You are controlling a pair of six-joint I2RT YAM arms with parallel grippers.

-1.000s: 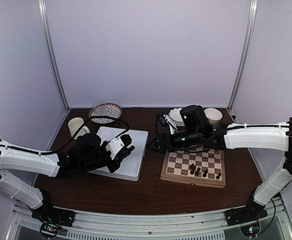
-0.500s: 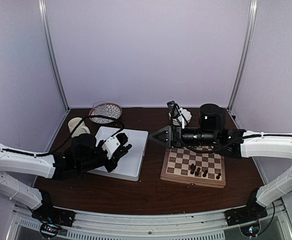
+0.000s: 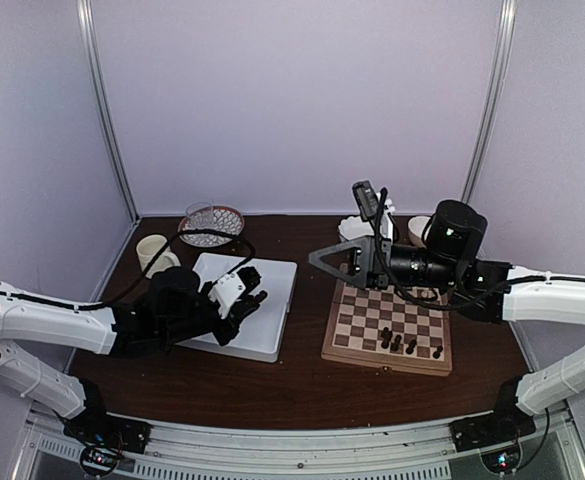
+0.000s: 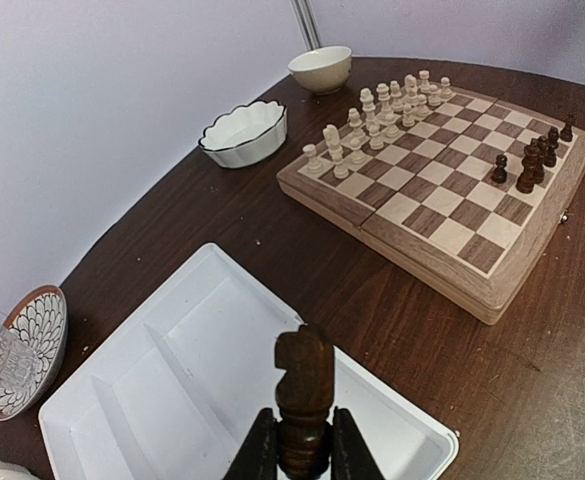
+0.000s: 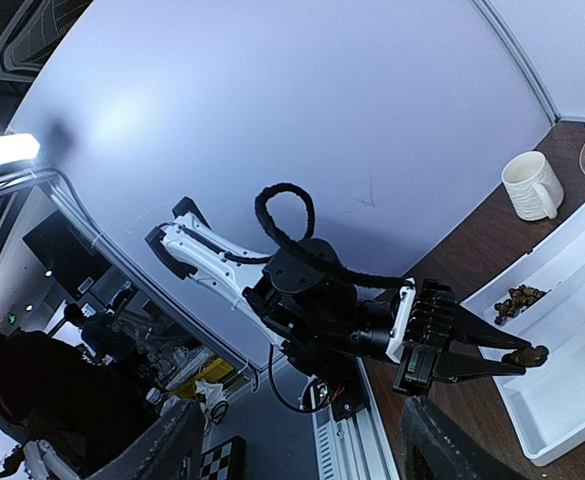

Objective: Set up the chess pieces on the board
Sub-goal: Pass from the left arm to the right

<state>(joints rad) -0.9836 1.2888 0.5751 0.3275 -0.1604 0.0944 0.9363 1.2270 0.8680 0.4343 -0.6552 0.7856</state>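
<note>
Left pincer, lower centre, clamped on the dark knight at its base; light, rigid, probably slippery. Right pincer apart.

Matt wood board, smooth plas. tray

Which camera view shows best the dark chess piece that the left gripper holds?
The left wrist view: the dark chess piece stands large and upright in the left gripper. The right wrist view shows it small and far; the top view hardly shows it.
</note>
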